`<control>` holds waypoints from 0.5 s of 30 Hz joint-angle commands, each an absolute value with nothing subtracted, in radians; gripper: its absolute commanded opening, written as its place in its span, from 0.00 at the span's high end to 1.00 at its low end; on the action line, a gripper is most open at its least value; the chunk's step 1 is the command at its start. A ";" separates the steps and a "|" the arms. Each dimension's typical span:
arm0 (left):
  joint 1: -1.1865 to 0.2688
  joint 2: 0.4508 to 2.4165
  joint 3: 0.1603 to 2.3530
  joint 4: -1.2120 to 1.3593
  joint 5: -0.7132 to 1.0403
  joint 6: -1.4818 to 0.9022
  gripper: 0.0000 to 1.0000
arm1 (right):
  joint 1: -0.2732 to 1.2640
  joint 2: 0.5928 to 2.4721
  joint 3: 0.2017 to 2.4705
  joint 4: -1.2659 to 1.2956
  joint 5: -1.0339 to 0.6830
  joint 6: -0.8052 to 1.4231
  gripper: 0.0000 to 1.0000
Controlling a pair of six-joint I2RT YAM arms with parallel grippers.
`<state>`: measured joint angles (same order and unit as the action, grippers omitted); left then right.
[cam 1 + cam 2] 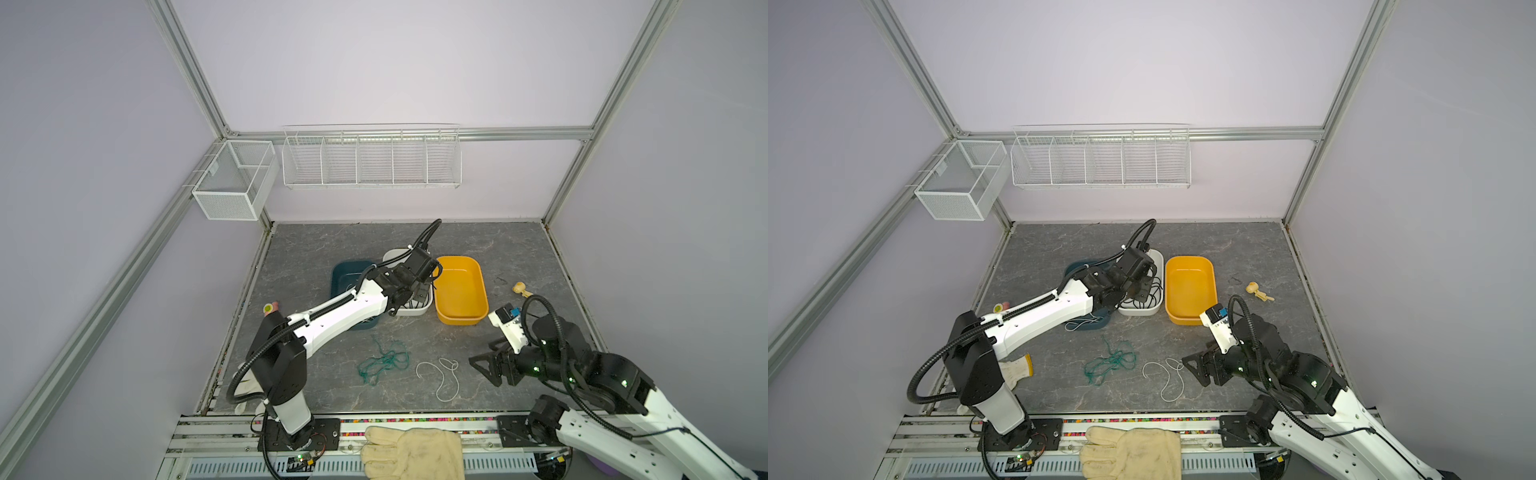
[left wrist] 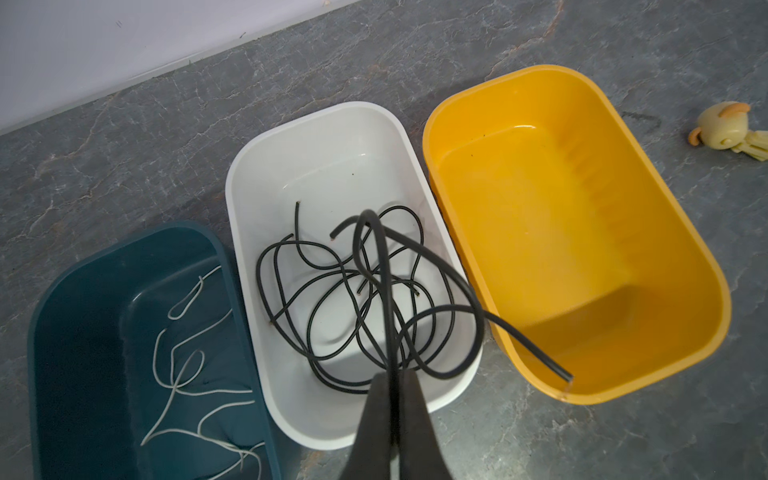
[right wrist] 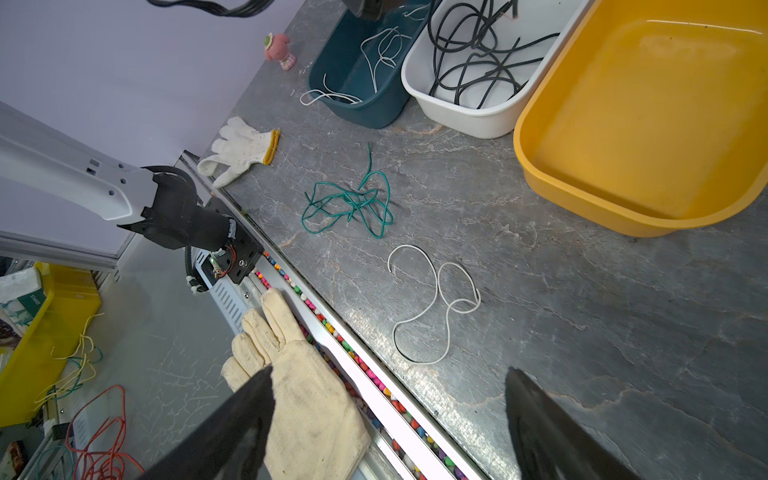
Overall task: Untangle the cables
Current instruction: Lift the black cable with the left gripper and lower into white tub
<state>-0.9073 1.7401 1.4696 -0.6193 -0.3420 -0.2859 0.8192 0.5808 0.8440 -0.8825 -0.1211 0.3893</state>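
Left hand (image 2: pixel 390 376) clamps black cable (image 2: pixel 385 316); grey marble tabletop (image 1: pixel 498 249), lilac walls (image 1: pixel 395 62).

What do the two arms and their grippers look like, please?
Both the left arm and right arm have white shell links, black joints and a ribbed black conduit. The left gripper and right gripper have black tapering fingers. Small green lights glow on the right arm.

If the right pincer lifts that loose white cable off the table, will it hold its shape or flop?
Likely floppy: the white cable lies flat on the table in loose, soft loops. Probably light, since it is very thin. It looks clear of the teal-green cable, so lifting it should not drag that tangle along.
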 commanded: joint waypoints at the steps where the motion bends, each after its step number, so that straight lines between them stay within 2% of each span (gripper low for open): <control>1: -0.893 1.788 1.516 -0.637 -0.331 -0.251 1.00 | 0.827 0.572 0.829 -0.860 -0.133 0.372 0.12; 15: -0.828 1.938 1.572 -0.677 -0.270 -0.258 1.00 | 0.830 0.570 0.826 -0.857 -0.140 0.372 0.12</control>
